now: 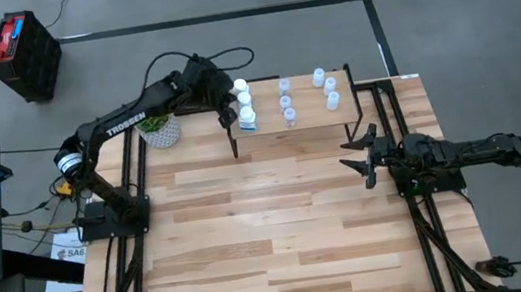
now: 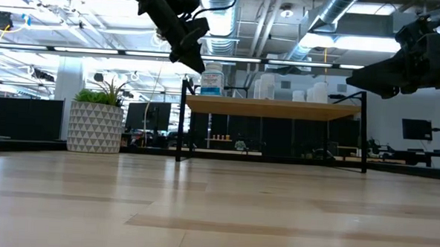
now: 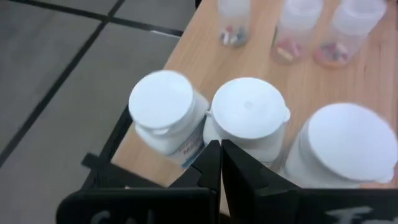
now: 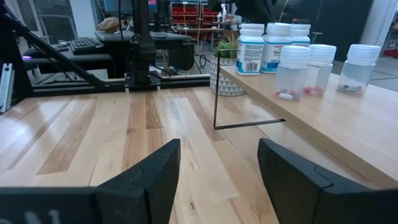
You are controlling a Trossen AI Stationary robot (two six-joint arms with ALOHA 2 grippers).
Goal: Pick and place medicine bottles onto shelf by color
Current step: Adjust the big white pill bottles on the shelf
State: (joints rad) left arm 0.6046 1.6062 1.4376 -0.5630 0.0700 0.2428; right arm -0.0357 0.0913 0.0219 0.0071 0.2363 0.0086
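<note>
The high view looks straight down on the whole table [image 1: 282,234], while the low view sits at tabletop height, looking level across it to the shelf [image 2: 273,108] and the room behind. The left wrist view hangs close above the white bottles [image 3: 249,121] (at the shelf's end) — the right wrist view looks from farther off, along the table, at that same shelf [image 4: 323,124] and bottles [image 4: 251,48].

Left end effector [image 1: 228,103] closed, arm stretched forward; right end effector [image 1: 360,160] spread open, arm low
</note>
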